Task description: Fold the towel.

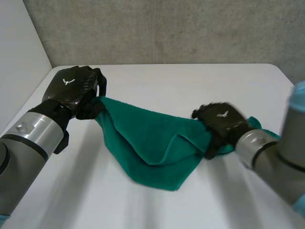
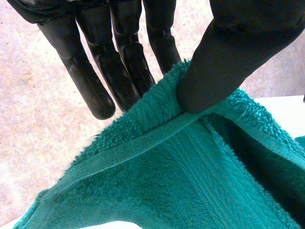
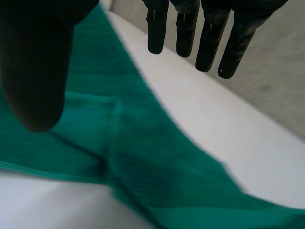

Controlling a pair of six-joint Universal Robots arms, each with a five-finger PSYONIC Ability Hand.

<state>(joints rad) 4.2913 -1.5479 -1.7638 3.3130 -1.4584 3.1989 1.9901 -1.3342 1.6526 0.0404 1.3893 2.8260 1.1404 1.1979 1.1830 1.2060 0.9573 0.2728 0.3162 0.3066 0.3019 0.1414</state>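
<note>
Green towel (image 1: 152, 143) hangs between both hands over the white desk (image 1: 167, 81), its lower fold hanging above the desk near the middle.

Left robot hand (image 1: 71, 88) is raised at the far left of the desk. It grips one upper corner of the towel. In the left wrist view the thumb (image 2: 224, 62) presses the hemmed edge of the towel (image 2: 167, 181) against the fingers (image 2: 95, 90) behind it, so it is a pinch grip. From there the cloth slopes down and away.

Right robot hand (image 1: 224, 121) is at the towel's right end, low and close to the desk, with a bit of green showing past its wrist. In the right wrist view its fingers (image 3: 209, 43) are straight and spread well apart from the thumb (image 3: 33, 67), with nothing clamped. The towel (image 3: 143, 157) lies under the palm and thumb, and the fingertips are over bare desk (image 3: 200, 124). The hand reads as open.

Grey wall (image 1: 167, 28) behind the desk.
</note>
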